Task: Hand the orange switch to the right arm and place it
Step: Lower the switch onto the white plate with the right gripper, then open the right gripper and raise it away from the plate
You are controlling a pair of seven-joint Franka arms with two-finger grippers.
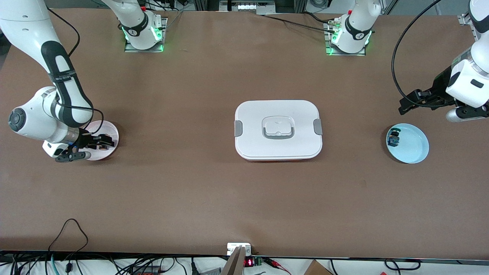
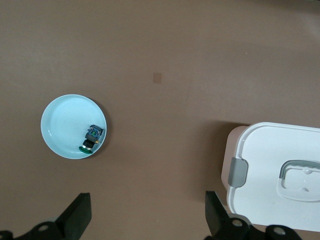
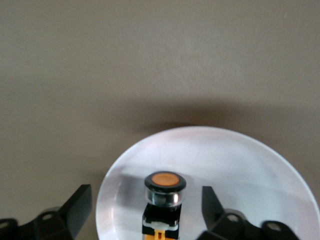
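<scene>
Brown counter (image 1: 191, 183) is carrying everything. Right gripper (image 1: 100, 143), fingers spread apart, is hovering low over the pale pink plate (image 1: 112, 133); its wrist view is showing the orange switch (image 3: 164, 200) lying free there, perhaps upright. No writing is reading legibly. White lidded box (image 1: 278, 130) is sitting mid-counter. Left gripper (image 1: 414, 101), fingers apart, is hanging above the light blue plate (image 1: 414, 147).

Table (image 1: 191, 191): wide bare brown stretches lying open between items. White box (image 1: 278, 130) sitting mid-table, the one bulky obstacle. Pink plate (image 1: 110, 131) at the right arm's end, with the right gripper (image 1: 100, 143) crowding it, fingers spread around the switch (image 3: 164, 200). Blue plate (image 1: 412, 147) at the left arm's end, uncovered.
</scene>
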